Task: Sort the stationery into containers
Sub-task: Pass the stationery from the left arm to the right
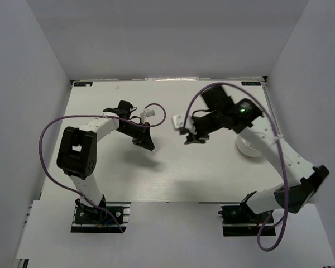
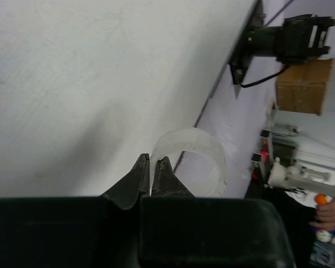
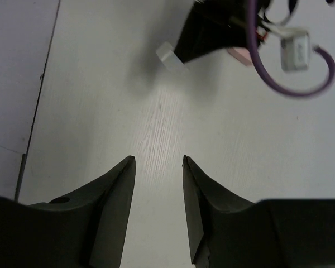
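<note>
Left hand (image 2: 154, 167) pinches wall of white tape ring (image 2: 194, 149).

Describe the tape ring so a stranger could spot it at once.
Over the white table, find the left gripper. The tape ring is the thin, translucent white hoop pinched in its black jaws, far smaller than the white bowl half hidden under the right arm.

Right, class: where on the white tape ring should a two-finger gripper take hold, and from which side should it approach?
Pinch the thin wall, one finger inside the hole, one outside, coming in over the open rim. The tape ring is a hollow band, so its wall slips between nearly closed fingers; the left gripper holds it just so.
</note>
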{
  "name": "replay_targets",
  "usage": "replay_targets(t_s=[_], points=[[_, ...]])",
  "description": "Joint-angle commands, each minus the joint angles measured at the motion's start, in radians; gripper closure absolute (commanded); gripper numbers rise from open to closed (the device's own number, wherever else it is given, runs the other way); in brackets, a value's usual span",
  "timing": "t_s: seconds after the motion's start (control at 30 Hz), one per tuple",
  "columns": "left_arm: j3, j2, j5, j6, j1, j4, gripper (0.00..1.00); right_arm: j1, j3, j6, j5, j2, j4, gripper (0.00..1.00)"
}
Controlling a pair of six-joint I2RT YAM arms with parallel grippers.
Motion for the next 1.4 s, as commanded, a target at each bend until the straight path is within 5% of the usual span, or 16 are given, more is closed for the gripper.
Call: replay_targets(t_s=[0.0,0.4,0.93,1.37], points=[[-0.011,-0.009,0.164,-0.011,-0.006,-0.017,1.0,0.202,0.028,-0.109,0.082,0.06,0.024,0.55],[-0.069,-0.043,0.191,0.017,-0.017,-0.059,1.0,0.493,-0.067,-0.284,0.202,0.152,0.153,0.53],[-0.094,-0.09,0.074,0.039,-0.1,-0.07,1.0,0.513,-0.193,-0.237,0.34,0.192,0.349,0.42],[-0.061,-0.066,0.14,0.037,-0.109,-0.085,1.0,0.514,-0.271,-0.234,0.386,0.213,0.378,0.46]])
